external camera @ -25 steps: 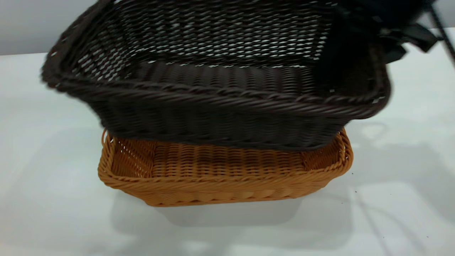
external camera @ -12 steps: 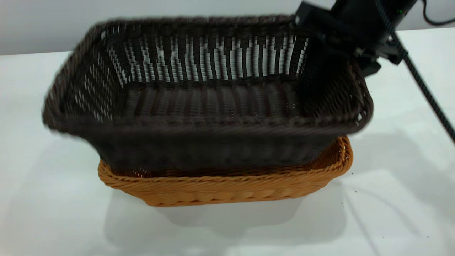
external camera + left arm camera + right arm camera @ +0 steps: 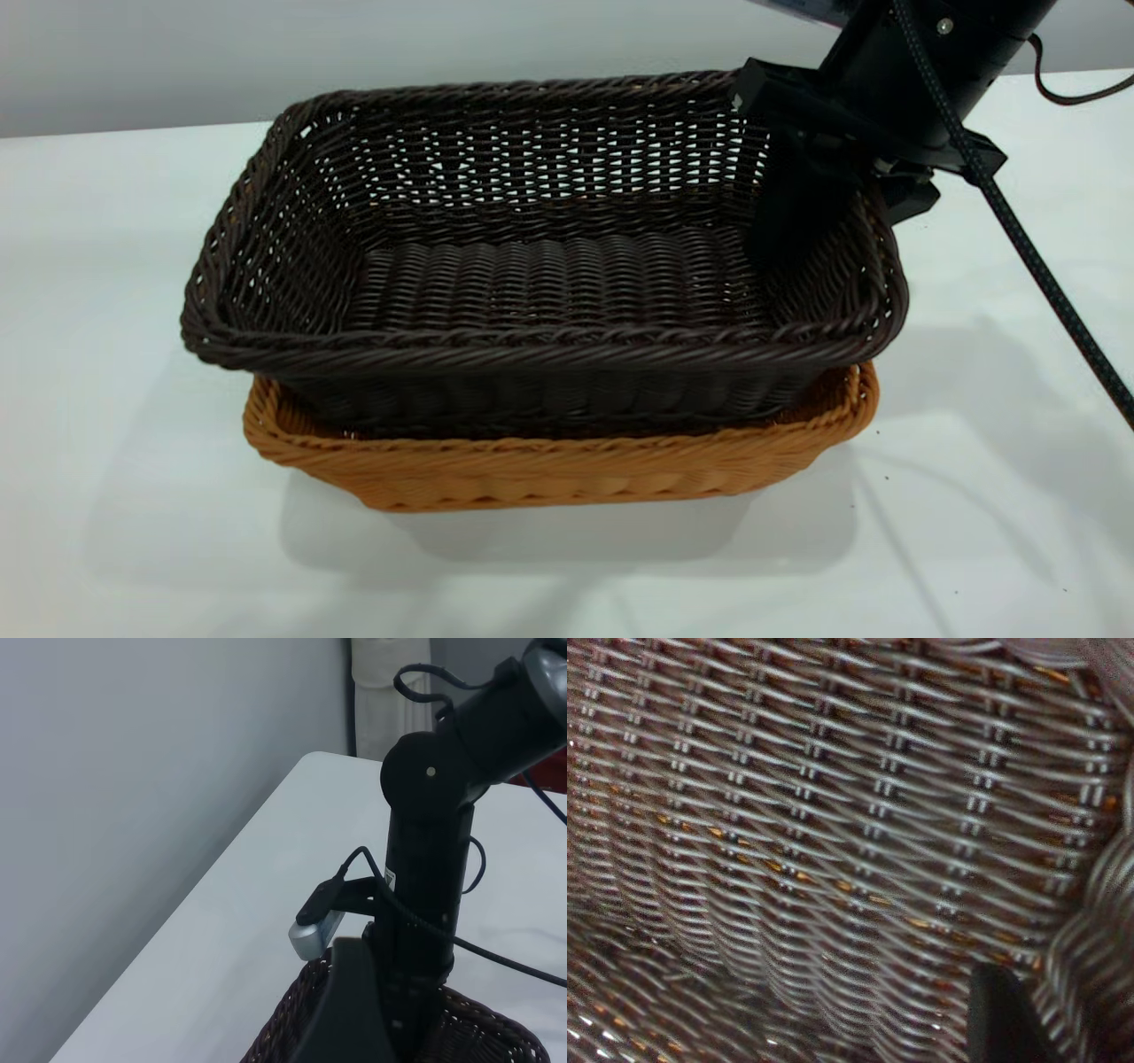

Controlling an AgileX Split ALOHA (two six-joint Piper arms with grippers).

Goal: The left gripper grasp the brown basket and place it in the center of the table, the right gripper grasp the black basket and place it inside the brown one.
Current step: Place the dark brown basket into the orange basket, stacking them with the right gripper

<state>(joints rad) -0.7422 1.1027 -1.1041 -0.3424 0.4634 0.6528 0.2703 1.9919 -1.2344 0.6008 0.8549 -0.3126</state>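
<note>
Reaching down, right pincer (image 3: 819,208) grips black basket's (image 3: 540,266) wall.

A glossy black jointed robot arm (image 3: 425,886) stands upright over the plain white smooth table (image 3: 239,939). A small silver camera block (image 3: 316,935) hangs on a black bracket at its side, with a thin black cable going to it. Below, the braided rim of the dark brown-black woven wicker basket (image 3: 496,1028) shows (only a part of it). A grey wall (image 3: 133,797) runs along the table edge.
</note>
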